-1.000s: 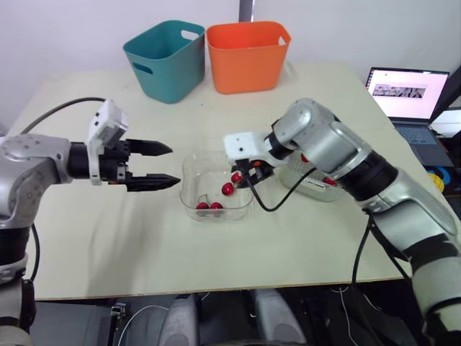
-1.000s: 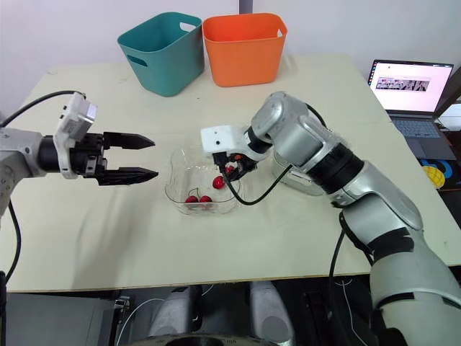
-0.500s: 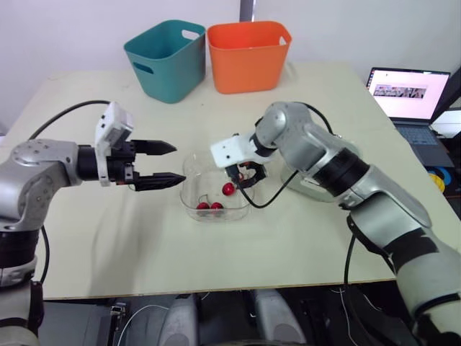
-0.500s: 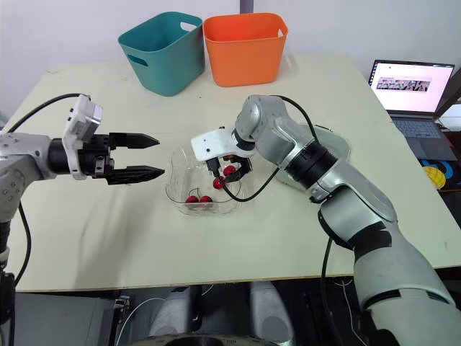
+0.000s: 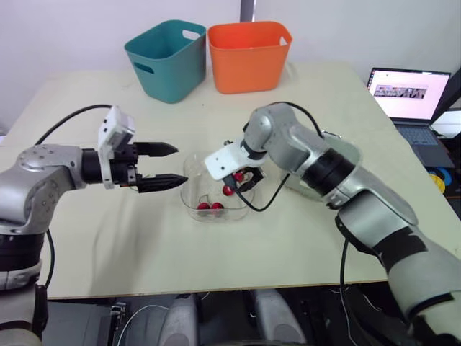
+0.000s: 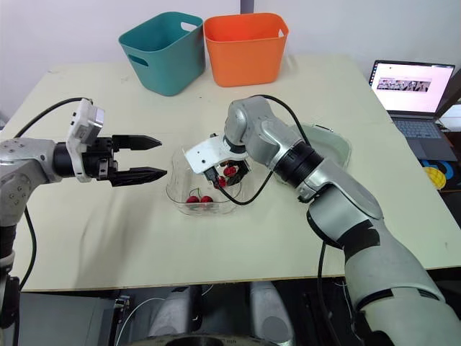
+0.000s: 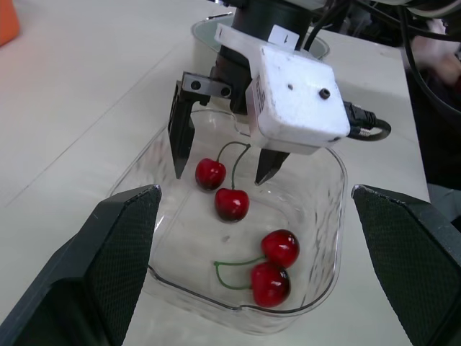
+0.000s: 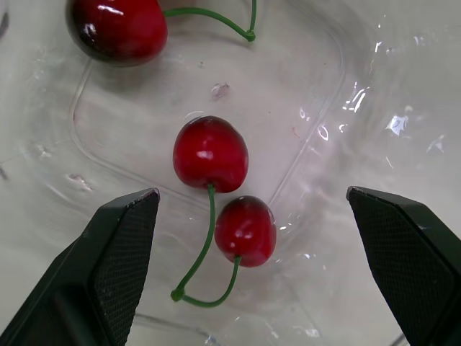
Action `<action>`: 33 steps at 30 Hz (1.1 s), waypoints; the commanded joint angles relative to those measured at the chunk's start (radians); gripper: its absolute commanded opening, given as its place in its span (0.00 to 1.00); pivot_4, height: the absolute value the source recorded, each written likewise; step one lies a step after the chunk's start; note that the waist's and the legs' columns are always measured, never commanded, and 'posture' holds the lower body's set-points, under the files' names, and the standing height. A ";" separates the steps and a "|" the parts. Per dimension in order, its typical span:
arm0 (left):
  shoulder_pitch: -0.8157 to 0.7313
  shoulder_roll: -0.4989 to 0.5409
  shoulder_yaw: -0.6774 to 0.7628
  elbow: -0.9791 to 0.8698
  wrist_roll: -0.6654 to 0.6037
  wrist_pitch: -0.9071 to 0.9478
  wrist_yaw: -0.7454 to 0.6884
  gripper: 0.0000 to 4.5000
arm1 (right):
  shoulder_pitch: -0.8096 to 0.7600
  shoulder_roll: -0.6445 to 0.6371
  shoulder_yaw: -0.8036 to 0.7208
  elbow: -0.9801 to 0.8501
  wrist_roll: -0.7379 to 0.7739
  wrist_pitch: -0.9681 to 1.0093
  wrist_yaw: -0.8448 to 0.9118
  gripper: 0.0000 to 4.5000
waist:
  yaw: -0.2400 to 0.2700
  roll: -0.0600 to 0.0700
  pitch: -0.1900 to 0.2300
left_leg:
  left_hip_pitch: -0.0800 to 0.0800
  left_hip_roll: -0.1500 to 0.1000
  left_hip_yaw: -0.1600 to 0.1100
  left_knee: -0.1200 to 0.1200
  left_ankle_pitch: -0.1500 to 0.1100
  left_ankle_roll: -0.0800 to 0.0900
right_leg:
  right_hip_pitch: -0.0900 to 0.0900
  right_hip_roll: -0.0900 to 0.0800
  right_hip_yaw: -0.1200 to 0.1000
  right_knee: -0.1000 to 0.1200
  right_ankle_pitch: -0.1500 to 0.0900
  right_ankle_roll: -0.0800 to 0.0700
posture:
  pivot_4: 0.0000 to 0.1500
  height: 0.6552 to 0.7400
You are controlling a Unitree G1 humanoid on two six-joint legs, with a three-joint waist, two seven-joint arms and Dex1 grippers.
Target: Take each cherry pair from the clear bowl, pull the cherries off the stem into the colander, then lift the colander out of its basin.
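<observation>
The left gripper (image 5: 178, 163), left of centre, hangs empty with fingers apart, just beside the clear bowl (image 5: 189, 190) in mid-frame. Inside it the right gripper (image 7: 225, 167), fingers spread, straddles one cherry pair (image 7: 232, 204); a second pair (image 7: 272, 281) lies nearby. The colander basin (image 6: 329, 143) sits right of centre, behind that arm. If the fingers close on round fruit rather than stem, the pair may squirt away, or the light bowl may get shoved.

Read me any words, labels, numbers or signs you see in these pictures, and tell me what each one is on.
Nothing here can be read as text.
On the laptop screen: a page with a strip of images, too small to read.
On the white sticker on the arm above the clear bowl: a dark mark, too small to read.
On the teal bin and orange bin: no print visible.
</observation>
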 commanded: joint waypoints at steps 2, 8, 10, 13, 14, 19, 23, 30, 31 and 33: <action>-0.003 -0.003 0.036 -0.020 -0.015 -0.014 0.011 1.00 | -0.031 0.023 -0.002 0.014 -0.062 -0.014 -0.024 1.00 | 0.000 0.000 0.000 | 0.000 0.000 0.000 0.000 0.000 0.000 | 0.000 0.000 0.000 0.000 0.000 0.000 | 1.00 1.00; -0.015 -0.026 0.029 -0.021 -0.014 -0.016 0.030 1.00 | 0.002 0.051 -0.022 0.017 -0.057 0.043 0.033 1.00 | 0.000 0.000 0.000 | 0.000 0.000 0.000 0.000 0.000 0.000 | 0.001 0.000 0.000 0.000 0.000 0.000 | 1.00 1.00; -0.016 -0.027 0.027 -0.019 -0.011 -0.018 0.030 1.00 | 0.015 0.059 -0.045 -0.012 -0.011 0.066 0.090 1.00 | 0.000 0.000 0.000 | 0.000 0.000 -0.001 0.000 0.000 0.000 | 0.001 0.000 0.000 0.000 0.000 0.000 | 1.00 1.00; -0.024 -0.030 0.024 -0.015 -0.008 -0.021 0.034 1.00 | 0.017 0.070 -0.055 -0.013 0.004 0.086 0.099 1.00 | -0.001 0.000 0.000 | 0.000 0.000 -0.001 0.000 0.000 0.000 | 0.001 0.000 0.000 0.000 0.000 0.000 | 1.00 1.00; -0.027 -0.032 0.023 -0.013 -0.007 -0.022 0.036 1.00 | 0.015 0.074 -0.056 -0.008 0.004 0.088 0.095 1.00 | -0.001 0.000 0.000 | 0.000 0.000 -0.001 0.000 0.000 0.000 | 0.001 0.000 0.000 0.000 0.000 0.000 | 1.00 1.00; -0.031 -0.034 0.024 -0.012 -0.004 -0.025 0.042 1.00 | 0.016 0.092 -0.058 0.017 0.000 0.083 0.056 0.86 | 0.000 0.000 0.000 | 0.000 0.000 -0.001 0.000 0.000 0.000 | 0.001 0.000 -0.001 0.000 0.000 0.000 | 1.00 1.00; -0.034 -0.038 0.028 -0.016 -0.006 -0.023 0.055 1.00 | 0.015 0.096 -0.044 0.032 -0.021 0.067 0.026 0.54 | 0.000 0.000 0.000 | 0.000 0.000 -0.001 0.000 0.000 0.000 | 0.000 0.000 -0.001 0.000 0.000 0.000 | 1.00 1.00; -0.037 -0.046 0.034 -0.021 -0.011 -0.024 0.076 1.00 | 0.012 0.097 -0.049 0.027 -0.021 0.073 0.035 0.38 | -0.001 0.000 0.000 | 0.000 0.000 -0.001 0.000 0.000 0.000 | 0.000 0.000 -0.001 0.000 0.000 0.000 | 1.00 1.00; -0.038 -0.046 0.034 -0.021 -0.011 -0.024 0.078 1.00 | 0.013 0.097 -0.049 0.025 -0.020 0.075 0.036 0.38 | -0.001 0.000 0.000 | 0.000 0.000 -0.001 0.000 0.000 0.000 | 0.000 0.000 -0.001 0.000 0.000 0.000 | 1.00 1.00; -0.040 -0.048 0.032 -0.019 -0.010 -0.026 0.080 1.00 | 0.018 0.097 -0.049 0.018 -0.018 0.082 0.040 0.38 | 0.000 0.000 0.000 | 0.000 0.000 -0.001 0.000 0.000 0.000 | 0.001 0.000 -0.001 0.000 0.000 0.000 | 1.00 1.00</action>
